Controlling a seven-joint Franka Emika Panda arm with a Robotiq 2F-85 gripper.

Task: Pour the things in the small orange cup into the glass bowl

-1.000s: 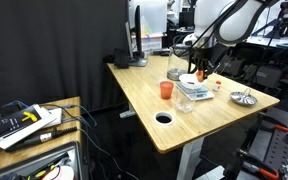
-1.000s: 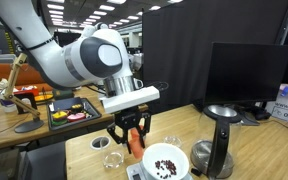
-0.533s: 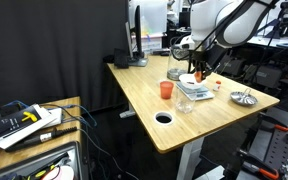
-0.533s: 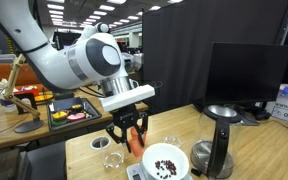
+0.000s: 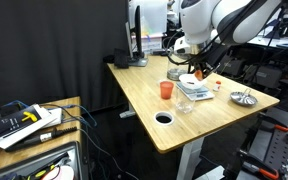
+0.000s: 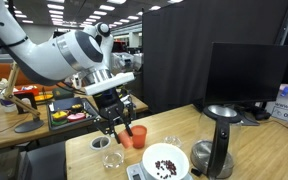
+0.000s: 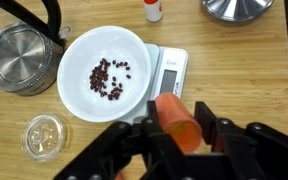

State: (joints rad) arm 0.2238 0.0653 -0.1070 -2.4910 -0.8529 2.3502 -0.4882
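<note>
Jaws clamped on small orange cup (image 7: 179,122), just beside white bowl (image 7: 79,45); glass bowl (image 7: 44,135) near white bowl.

The light wooden table (image 5: 139,85) has a round hole (image 5: 164,117) near its front edge. Standing directly on it are a larger orange cup (image 5: 166,90), a clear glass bowl (image 7: 42,135), a white kitchen scale (image 7: 171,72), a shiny metal dish (image 5: 243,97) near one corner, and a glass kettle (image 7: 19,55) beside the scale.
</note>
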